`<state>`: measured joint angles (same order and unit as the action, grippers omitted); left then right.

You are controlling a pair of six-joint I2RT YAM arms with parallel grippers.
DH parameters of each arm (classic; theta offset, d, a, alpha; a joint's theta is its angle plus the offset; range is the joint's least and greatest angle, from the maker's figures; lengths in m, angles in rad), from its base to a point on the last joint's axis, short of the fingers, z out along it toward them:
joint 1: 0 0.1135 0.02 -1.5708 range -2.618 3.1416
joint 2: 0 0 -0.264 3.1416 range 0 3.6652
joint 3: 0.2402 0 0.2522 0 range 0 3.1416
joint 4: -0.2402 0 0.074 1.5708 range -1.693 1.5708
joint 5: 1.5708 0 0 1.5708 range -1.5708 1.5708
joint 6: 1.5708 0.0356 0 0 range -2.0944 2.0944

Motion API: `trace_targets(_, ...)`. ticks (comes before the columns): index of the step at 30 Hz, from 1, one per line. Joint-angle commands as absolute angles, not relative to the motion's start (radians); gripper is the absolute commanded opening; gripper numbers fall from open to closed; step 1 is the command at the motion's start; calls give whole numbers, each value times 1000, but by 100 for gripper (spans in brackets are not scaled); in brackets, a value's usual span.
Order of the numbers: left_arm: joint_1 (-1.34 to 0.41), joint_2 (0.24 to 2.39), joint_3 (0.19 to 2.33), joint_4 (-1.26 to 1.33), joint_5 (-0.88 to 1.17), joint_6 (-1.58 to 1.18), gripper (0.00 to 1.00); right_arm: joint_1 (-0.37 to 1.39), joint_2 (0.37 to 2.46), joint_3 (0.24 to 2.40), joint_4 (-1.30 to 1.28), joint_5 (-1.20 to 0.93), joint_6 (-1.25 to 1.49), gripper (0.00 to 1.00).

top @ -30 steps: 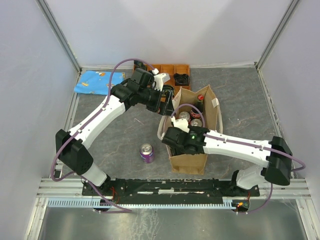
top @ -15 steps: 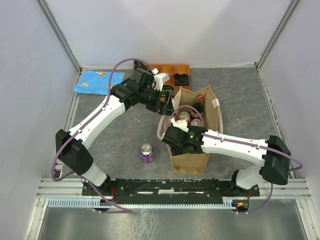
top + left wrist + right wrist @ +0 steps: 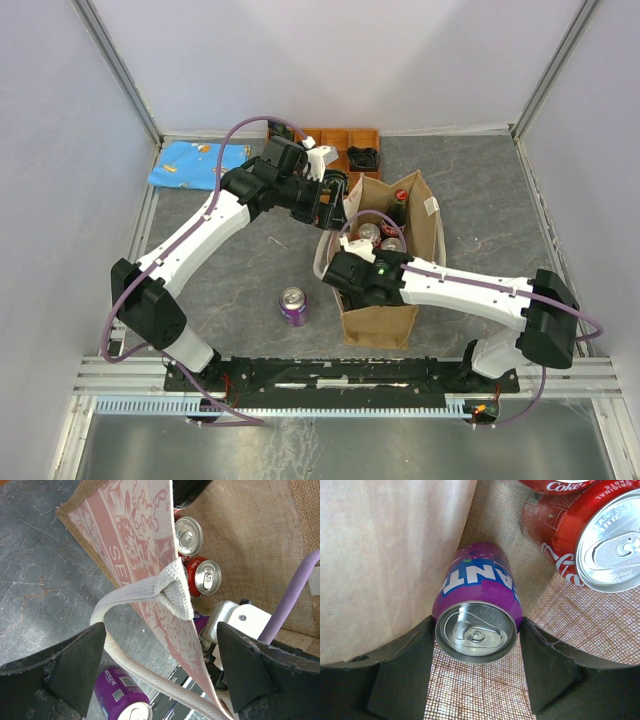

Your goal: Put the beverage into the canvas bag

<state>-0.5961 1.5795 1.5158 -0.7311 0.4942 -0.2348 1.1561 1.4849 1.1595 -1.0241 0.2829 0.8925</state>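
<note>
The beverage, a purple can (image 3: 477, 610), hangs upright inside the canvas bag (image 3: 385, 320), close to its pale inner wall (image 3: 385, 555). My right gripper (image 3: 476, 630) is shut on the can, one pad on each side of its top. It reaches into the bag's near end (image 3: 352, 272). My left gripper (image 3: 162, 665) stands open at the bag's far left rim (image 3: 335, 200). The red-printed wall (image 3: 135, 535) and a whitish loop handle (image 3: 172, 587) pass between its jaws without touching them.
Two red cans (image 3: 370, 233) (image 3: 392, 245) and a dark bottle (image 3: 400, 200) stand in the bag. A second purple can (image 3: 293, 306) stands on the table left of the bag. An orange tray (image 3: 345, 140) and a blue cloth (image 3: 195, 163) lie at the back.
The right arm has edged slightly to the left with the can still in its grip. The left arm and the bag have not moved.
</note>
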Motion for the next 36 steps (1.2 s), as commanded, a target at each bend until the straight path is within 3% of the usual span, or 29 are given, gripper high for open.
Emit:
trace_targets(1, -605, 1571, 1540, -710, 510, -198, 97, 1165, 1536, 1170, -958, 207, 857, 48)
trace_targets(7, -605, 1569, 1539, -707, 513, -199, 97, 1166, 1513, 1223, -996, 253, 838, 70)
trace_targets(13, -606, 1570, 1545, -707, 520, -198, 97, 1166, 1496, 1253, -1011, 271, 831, 81)
trace_targets(24, -607, 1560, 1549, -705, 518, -177, 97, 1167, 1459, 1317, -1074, 337, 832, 89)
trace_targets(36, -612, 1516, 1589, -634, 455, -160, 97, 1166, 1437, 1365, -1129, 407, 843, 91)
